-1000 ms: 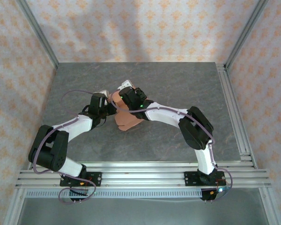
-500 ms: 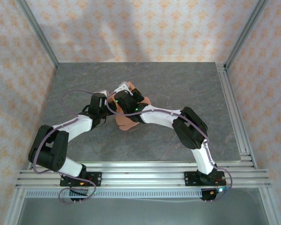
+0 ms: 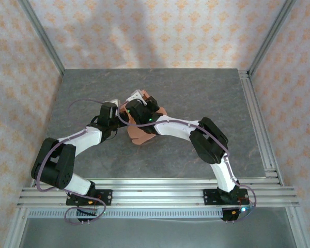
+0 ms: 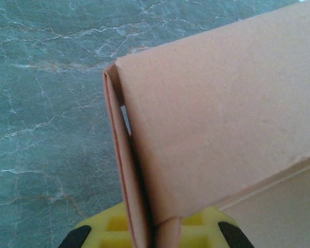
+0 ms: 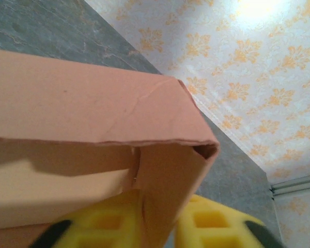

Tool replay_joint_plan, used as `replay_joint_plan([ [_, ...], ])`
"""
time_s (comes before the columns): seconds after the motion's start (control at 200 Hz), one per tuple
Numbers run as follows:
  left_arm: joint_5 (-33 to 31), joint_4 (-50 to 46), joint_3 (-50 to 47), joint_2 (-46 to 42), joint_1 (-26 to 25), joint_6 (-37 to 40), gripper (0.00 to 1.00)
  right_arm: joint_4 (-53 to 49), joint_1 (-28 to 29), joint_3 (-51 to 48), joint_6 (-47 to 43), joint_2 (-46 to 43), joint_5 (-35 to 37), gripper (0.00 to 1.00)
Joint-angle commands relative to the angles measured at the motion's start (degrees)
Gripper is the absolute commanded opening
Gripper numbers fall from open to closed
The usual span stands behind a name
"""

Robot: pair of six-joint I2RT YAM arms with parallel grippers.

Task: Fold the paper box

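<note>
Paper box (image 3: 142,136) partly folded, its long axis hidden under both arms.

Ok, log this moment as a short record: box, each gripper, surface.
object: salmon-orange card paper box, partly folded, panels raised
left: left gripper shut on a doubled fold edge of the box
right: right gripper shut on a flap at the box's open end
surface: grey marbled table
</note>
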Motion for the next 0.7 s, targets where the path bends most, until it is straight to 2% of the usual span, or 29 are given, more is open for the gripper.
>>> replay_joint_plan([
  [0.0,3.41,4.24,0.92,-1.62,-0.51,1.33,0.0,-2.2,0.09,1.04,-1.29,1.98,1.62,0.0],
  [0.17,3.25,3.84,0.93,-1.78,-0.5,1.51,0.0,-4.23,0.09,1.32,0.88,1.27,-1.12,0.0],
  [0.26,3.29,3.63,1.06,-1.79,-0.43,1.71,0.0,-5.88,0.09,0.87,2.32,-0.77,-4.94,0.3],
  [0.335,3.28,3.53,1.14,-1.87,-0.44,1.66,0.0,-6.8,-0.05,0.34,3.57,-2.93,-7.97,0.46],
  [0.44,3.43,3.45,1.33,-1.69,-0.43,1.51,0.0,-7.28,-0.8,-2.06,5.36,-7.13,-14.56,0.6],
  [0.531,3.49,3.14,1.66,-1.61,-0.38,1.57,0.0,-9.04,-1.98,-4.24,6.85,-11.26,-21.45,0.76],
  [0.616,3.52,2.74,2.03,-1.48,-0.33,1.51,0.0,-10.21,-3.09,-6.92,6.61,-15.41,-29.97,0.83],
  [0.696,3.81,2.68,2.23,-1.21,-0.27,1.53,0.0,-10.48,-4.36,-9.53,6.89,-19.13,-37.12,0.86],
])
